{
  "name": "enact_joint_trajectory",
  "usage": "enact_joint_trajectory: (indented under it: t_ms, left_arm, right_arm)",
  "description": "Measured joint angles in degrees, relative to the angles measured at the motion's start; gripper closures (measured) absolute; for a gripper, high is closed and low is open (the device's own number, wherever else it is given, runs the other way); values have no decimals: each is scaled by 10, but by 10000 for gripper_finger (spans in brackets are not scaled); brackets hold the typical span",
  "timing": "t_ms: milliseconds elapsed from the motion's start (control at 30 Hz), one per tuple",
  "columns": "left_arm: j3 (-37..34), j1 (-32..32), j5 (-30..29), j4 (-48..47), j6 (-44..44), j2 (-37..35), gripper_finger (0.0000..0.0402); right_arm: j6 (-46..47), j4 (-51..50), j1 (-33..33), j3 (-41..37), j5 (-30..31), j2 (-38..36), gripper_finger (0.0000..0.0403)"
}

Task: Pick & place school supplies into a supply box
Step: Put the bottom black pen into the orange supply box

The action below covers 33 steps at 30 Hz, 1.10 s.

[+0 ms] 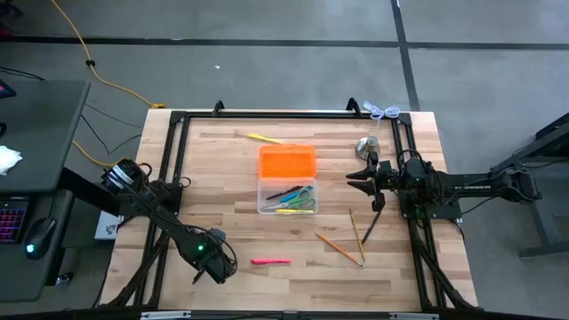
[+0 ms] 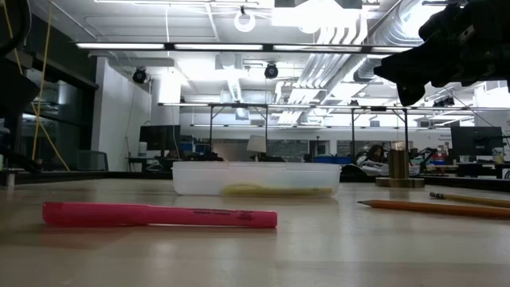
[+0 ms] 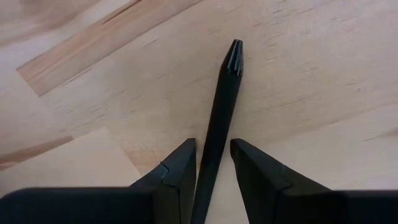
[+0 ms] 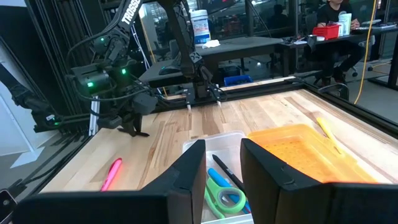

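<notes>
One pink marker (image 2: 159,215), two pencils (image 1: 347,242), possibly one black pen (image 3: 217,118) in left end effector (image 3: 212,163)

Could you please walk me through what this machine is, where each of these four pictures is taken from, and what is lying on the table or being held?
This is a robot with two dark arms at a wooden table, each ending in a two-finger gripper. One picture looks straight down, one looks level across the tabletop, and two come from cameras on the arms' wrists.

In the middle lies a clear box with an orange lid; it already holds green-handled scissors and some pens. Outside the box lie a pink marker, two wooden pencils, a yellow pen and a silver metal object.

The left gripper, at the near left, has a black pen between its fingers. The right gripper hangs open to the right of the box, holding nothing.
</notes>
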Motion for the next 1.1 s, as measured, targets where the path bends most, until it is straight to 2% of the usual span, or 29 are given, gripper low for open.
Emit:
enact_joint_trajectory:
  t_ms: [433,667,900,1100]
  left_arm:
    - [0,0,-6,3,10,0,367]
    - [6,-1,-31,-5,10,0,356]
    - [6,-1,-39,-6,10,-6,373]
    - [6,-1,-35,-10,4,-20,372]
  right_arm:
    - [0,0,0,0,0,0,324]
    - [0,0,0,0,0,0,324]
    - [0,0,0,0,0,0,324]
    - [0,0,0,0,0,0,324]
